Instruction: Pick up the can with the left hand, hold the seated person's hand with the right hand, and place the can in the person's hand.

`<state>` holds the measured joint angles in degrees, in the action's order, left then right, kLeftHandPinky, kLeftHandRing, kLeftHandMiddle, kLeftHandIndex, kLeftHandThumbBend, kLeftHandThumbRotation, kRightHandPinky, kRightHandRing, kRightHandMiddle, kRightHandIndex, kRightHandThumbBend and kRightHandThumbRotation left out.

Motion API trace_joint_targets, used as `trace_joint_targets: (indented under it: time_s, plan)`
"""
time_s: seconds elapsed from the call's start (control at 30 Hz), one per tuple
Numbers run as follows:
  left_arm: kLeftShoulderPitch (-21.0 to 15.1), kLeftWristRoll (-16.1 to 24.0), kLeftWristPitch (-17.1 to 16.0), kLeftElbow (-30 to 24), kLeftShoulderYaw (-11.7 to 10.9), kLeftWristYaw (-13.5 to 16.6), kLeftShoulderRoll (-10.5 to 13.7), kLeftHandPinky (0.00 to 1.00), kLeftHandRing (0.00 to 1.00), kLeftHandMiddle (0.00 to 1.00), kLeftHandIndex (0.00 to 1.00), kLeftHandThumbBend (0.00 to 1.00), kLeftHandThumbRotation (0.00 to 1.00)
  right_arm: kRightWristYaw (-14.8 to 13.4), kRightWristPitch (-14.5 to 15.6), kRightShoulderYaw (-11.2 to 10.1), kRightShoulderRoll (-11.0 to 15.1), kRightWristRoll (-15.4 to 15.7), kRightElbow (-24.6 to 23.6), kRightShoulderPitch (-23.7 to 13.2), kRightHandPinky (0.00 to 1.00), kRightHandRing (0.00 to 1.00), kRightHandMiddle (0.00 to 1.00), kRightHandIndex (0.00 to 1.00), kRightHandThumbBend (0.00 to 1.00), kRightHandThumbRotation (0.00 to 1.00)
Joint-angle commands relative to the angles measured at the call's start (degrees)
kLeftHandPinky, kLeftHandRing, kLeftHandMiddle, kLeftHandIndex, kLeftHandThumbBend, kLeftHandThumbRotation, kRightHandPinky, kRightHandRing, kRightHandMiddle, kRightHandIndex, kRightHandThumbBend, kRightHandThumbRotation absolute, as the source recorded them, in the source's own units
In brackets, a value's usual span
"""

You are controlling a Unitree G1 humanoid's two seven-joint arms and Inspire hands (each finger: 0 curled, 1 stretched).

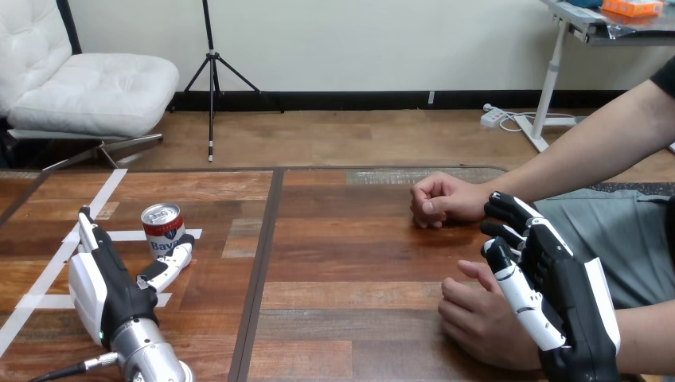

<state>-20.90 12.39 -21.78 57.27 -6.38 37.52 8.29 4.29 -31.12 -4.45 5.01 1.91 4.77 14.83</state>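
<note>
Two robot hands are pictured at the table. Toward its left edge the can is stood upright just in front of a strip of white tape. The left hand is laid spread beside it, with the thumb reached out to the foot of the can, touching it or very nearly; nothing is gripped yet. Toward the right edge, the right hand is set over the wrist of the person's nearer hand; whether that wrist is clasped cannot be told. The person's farther hand is rested as a fist, nearer the far edge.

A tip-over is judged the chief risk: if the can is pressed from the thumb's side alone, it could be pushed away or toppled before it is enclosed. A drop is also possible later, since the nearer hand is loosely curled and not opened to receive.

The can is small and cylindrical, with a silver top and a red-and-white printed wall, and is probably smooth and easily slipped.
</note>
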Motion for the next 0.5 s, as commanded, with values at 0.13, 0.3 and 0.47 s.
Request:
trace_joint_targets:
  time_s: [0.13,0.3,0.47]
  plan:
    - [-4.67,0.24,-0.71,0.72,0.73,-0.2,0.74,0.87,0.93,0.99,0.98,0.74,0.08,0.05,-1.05,0.03,0.78,-0.11,-2.53,-2.57,0.73,0.82,0.86,0.84,0.55,0.65]
    - [-5.05,-0.03,-0.47,1.01,0.72,-0.61,0.78,0.84,0.89,0.97,0.96,0.74,0.06,-0.03,-1.04,0.02,0.74,-0.02,-2.61,-2.53,0.73,0.82,0.86,0.84,0.54,0.65]
    - [-5.51,-0.08,-0.15,1.5,0.78,-1.05,0.86,0.82,0.86,0.94,0.93,0.75,0.06,-0.32,-1.16,-0.05,0.67,0.31,-2.69,-2.49,0.73,0.81,0.86,0.84,0.54,0.64]
